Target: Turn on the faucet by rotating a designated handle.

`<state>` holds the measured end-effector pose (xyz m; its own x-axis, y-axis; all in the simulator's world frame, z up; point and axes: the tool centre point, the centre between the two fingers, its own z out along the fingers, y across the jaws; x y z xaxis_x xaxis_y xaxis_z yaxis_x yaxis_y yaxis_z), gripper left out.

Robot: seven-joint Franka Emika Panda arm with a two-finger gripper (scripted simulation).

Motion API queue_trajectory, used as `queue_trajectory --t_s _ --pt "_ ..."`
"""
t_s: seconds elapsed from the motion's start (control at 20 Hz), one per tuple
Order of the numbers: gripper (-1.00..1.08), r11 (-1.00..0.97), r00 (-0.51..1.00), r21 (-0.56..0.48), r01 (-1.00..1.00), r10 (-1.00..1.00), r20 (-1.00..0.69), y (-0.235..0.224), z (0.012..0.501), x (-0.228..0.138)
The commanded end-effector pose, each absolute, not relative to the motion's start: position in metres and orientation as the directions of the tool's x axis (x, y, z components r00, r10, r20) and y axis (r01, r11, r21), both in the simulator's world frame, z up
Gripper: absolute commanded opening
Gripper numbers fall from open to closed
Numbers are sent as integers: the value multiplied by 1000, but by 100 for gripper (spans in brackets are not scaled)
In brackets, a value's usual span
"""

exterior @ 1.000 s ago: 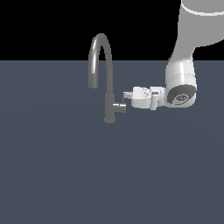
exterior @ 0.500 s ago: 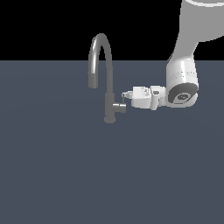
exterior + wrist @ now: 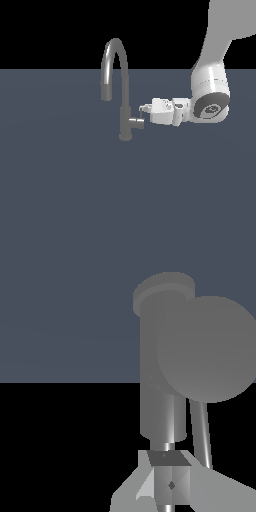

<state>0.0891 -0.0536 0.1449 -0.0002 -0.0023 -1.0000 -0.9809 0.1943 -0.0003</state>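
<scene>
The dark grey faucet (image 3: 124, 117) stands on the flat grey surface, and its arched spout (image 3: 114, 52) curves toward the exterior view's left. A short side stub (image 3: 136, 123) points toward the arm, with the thin handle (image 3: 142, 115) rising from its end. My white gripper (image 3: 143, 108) lies level, fingertips right at the handle's top. In the wrist view the faucet (image 3: 159, 381) and the stub's round end (image 3: 207, 348) fill the frame. The handle (image 3: 200, 431) runs down beside my gripper (image 3: 170, 483), whose fingers look shut together with nothing between them.
The flat dark grey-blue surface (image 3: 75, 200) spreads all around the faucet. My white arm (image 3: 211, 95) comes down from the upper part of the exterior view's right. No other objects show.
Almost nothing differs. The wrist has shifted very slightly, and the gripper tips stay at the handle. The handle's angle looks the same.
</scene>
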Motion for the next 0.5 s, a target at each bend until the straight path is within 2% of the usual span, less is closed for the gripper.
queue_trajectory --t_s 0.0,0.45 --pt "-100 192 -1 1 -981 -1 -1000 -53 145 83" --pt "-100 190 -1 1 -982 0 -1000 -48 145 58"
